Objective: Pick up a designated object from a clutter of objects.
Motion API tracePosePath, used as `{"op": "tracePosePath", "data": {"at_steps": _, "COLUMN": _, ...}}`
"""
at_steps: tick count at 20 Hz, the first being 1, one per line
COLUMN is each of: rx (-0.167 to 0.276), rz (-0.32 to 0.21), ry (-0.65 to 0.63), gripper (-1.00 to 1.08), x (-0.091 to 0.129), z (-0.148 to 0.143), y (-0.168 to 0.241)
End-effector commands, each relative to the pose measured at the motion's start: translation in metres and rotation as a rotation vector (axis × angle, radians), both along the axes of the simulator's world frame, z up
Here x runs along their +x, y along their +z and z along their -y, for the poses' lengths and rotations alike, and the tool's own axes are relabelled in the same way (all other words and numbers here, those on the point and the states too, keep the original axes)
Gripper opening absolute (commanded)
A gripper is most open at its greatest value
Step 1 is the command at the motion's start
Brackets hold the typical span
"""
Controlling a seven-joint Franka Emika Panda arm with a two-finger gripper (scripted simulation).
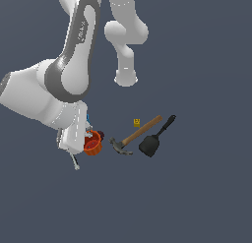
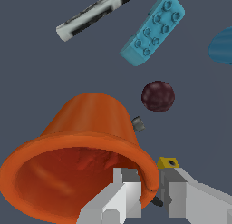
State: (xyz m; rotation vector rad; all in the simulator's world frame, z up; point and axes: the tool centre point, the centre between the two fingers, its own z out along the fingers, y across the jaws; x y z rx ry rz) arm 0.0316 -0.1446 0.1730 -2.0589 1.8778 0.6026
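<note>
The orange-red cup [image 1: 92, 142] hangs tilted at my gripper [image 1: 84, 144] on the exterior view's left. In the wrist view the cup [image 2: 86, 128] fills the lower left of the frame with its wide rim towards the camera. My gripper [image 2: 148, 181] is shut on the rim, with one finger [image 2: 121, 193] inside the cup and the other [image 2: 183, 196] outside. The maroon ball [image 2: 157, 96], a cyan piece [image 2: 153, 29], the end of a hammer's grey head [image 2: 138, 124] and the edge of the blue cup [image 2: 223, 46] lie beyond the cup.
A wooden-handled hammer [image 1: 135, 135] and a black spatula [image 1: 155, 138] lie to the exterior view's right of the cup, with a yellow block [image 1: 137, 122] behind them. A white-and-black stick-shaped item [image 2: 90, 17] lies near the cyan piece. The arm's large links hang over the left side.
</note>
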Motion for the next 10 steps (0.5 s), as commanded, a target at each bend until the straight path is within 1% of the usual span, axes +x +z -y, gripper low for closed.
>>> {"op": "tracePosePath", "data": {"at_steps": 1, "rx": -0.002, "rz": 0.002, "ry": 0.0, "gripper": -1.0, "x": -0.001, "z": 0.0, "y": 0.031}}
{"op": "tracePosePath", "data": {"at_steps": 10, "rx": -0.003, "rz": 0.001, "ry": 0.0, "gripper": -1.0, "x": -0.006, "z": 0.001, "y": 0.14}}
